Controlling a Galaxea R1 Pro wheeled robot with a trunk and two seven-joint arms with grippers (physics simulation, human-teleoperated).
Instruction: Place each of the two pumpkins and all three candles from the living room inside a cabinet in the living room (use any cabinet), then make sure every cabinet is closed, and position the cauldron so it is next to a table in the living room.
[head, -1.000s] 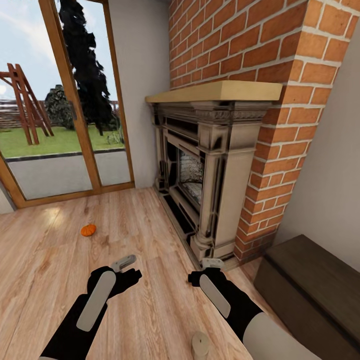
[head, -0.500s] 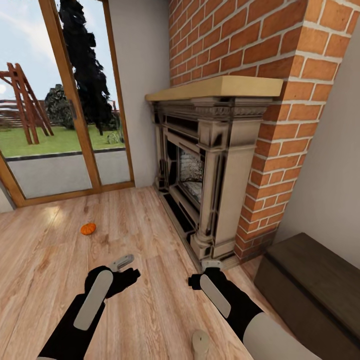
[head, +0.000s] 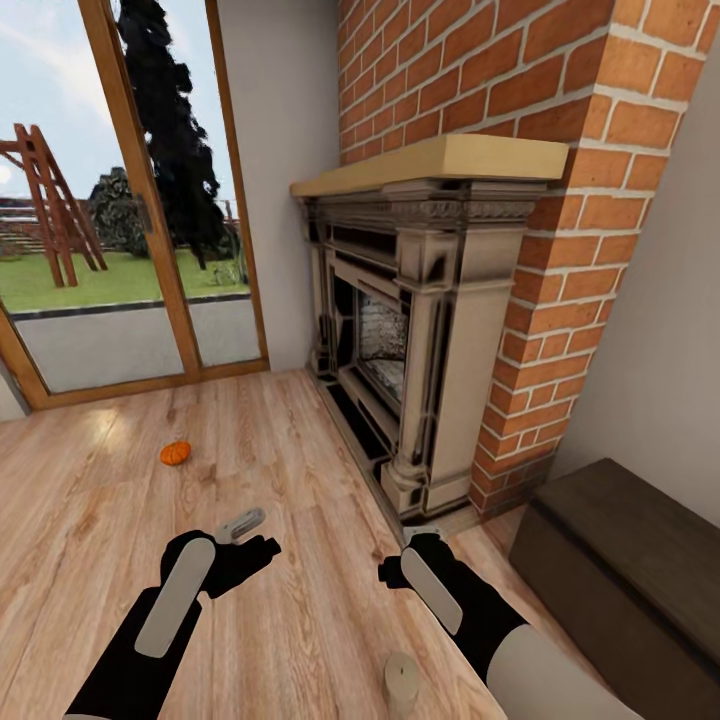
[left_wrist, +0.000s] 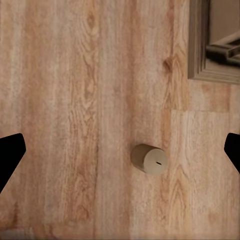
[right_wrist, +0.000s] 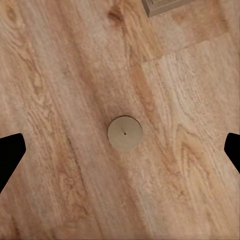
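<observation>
Both claws, left claw (head: 243, 524) and right claw (head: 424, 531), hang spread apart and empty above the wood floor (head: 300, 620); a candle (head: 402, 678) stands between the arms, a pumpkin (head: 175, 453) lies well apart near the glass door (head: 130, 200), the cabinet (head: 640, 560) beside the fireplace (head: 420, 340).

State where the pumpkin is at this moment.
In the head view, the pumpkin sits on the wooden floor at left, near the glass door, ahead of the left gripper and apart from it.
</observation>
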